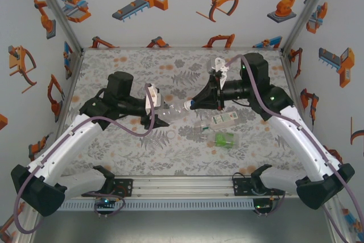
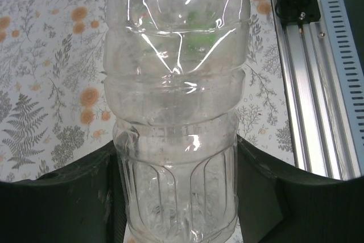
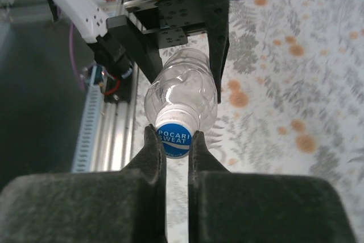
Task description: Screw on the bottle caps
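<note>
Blue cap [image 3: 173,133] with white lettering sits on the mouth of a clear bottle [image 3: 183,90], and the right gripper [image 3: 174,136] is clenched on it, one dark finger pressed against each side of its rim. The left gripper [image 3: 187,78] grasps the same bottle around its body, its black fingers [image 2: 74,203] touching the ribbed wall on both sides in the left wrist view. Seen from above, the bottle spans the gap between the two grippers over the middle of the floral table [image 1: 125,66], cap end toward the right arm. On the table near the right arm a labelled bottle [image 1: 225,119] lies on its side, and just in front of it a green bottle [image 1: 223,139]
</note>
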You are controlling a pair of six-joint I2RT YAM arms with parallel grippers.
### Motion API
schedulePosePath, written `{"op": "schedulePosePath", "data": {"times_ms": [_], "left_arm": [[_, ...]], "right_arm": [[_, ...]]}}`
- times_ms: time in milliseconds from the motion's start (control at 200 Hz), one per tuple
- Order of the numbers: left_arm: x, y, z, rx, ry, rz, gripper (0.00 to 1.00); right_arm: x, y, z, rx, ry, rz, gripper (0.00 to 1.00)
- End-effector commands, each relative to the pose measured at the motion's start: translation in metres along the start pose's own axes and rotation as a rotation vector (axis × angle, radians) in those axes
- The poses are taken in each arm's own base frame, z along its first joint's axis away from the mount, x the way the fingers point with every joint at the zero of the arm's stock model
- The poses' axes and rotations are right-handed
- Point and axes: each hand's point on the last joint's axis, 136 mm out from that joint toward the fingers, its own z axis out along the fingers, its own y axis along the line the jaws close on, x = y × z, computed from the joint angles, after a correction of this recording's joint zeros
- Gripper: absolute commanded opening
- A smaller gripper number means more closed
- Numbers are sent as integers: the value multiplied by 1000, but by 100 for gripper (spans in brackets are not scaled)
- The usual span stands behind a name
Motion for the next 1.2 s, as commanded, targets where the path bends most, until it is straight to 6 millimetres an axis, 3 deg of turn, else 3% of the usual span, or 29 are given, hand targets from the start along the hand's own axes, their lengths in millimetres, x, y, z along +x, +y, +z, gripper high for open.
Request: {"op": "schedulePosePath", "data": {"times_ms": [0,275,401,521,576,741,861,971,1041,1197], "left_arm": [[-15,12,-2,-48,-37,42,0],[-5,27,0,-115,7,30,0],[-3,30,1,-123,22,30,0],[-3,28,2,-109,32,23,0],[-2,27,1,-106,33,21,0],[2,22,1,-95,44,9,0],[6,18,1,-71,62,-6,0],[6,11,2,-27,66,-19,0],[1,5,1,2,45,-17,0],[-5,-2,0,38,11,-13,0]], "right_arm": [[9,-18,6,159,-27,443,0],[52,-35,6,418,-53,1298,0],[89,-36,-6,603,51,1512,0],[85,-41,-4,617,59,1516,0],[75,-44,-3,600,45,1451,0],[47,-47,-19,612,36,1151,34],[17,-43,-20,538,24,849,48],[-5,-27,-14,412,32,529,52],[-14,-6,-11,291,39,291,54],[-11,32,-9,91,72,-173,61]]}}
